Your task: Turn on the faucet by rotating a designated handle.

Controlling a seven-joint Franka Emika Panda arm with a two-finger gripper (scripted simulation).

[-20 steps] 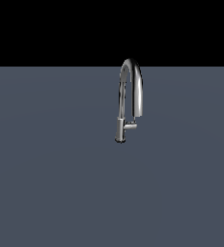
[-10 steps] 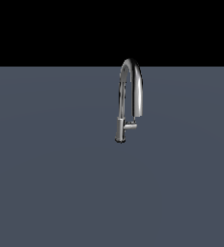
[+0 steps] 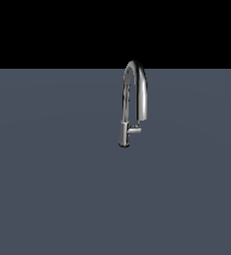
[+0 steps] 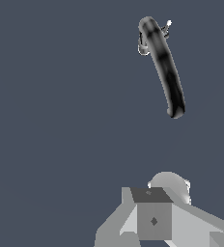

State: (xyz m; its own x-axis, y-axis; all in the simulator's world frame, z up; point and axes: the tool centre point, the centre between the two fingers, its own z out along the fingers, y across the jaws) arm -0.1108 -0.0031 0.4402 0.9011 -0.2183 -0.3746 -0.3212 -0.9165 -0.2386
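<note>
The chrome faucet (image 3: 133, 99) stands upright on the grey surface, its gooseneck spout arching toward the exterior view's right. The handle (image 3: 135, 130), a short stub, sticks out sideways from the lower stem toward that same side. From the wrist view I look down on the faucet (image 4: 164, 67); a small bright stub beside its far end looks like the handle (image 4: 166, 27). My gripper (image 4: 153, 214) shows only as grey blocks at the frame's edge, well apart from the faucet and touching nothing. Its jaws are not clear enough to read. The arm is absent from the exterior view.
A flat grey surface (image 3: 53, 189) spreads around the faucet, with a black background behind it.
</note>
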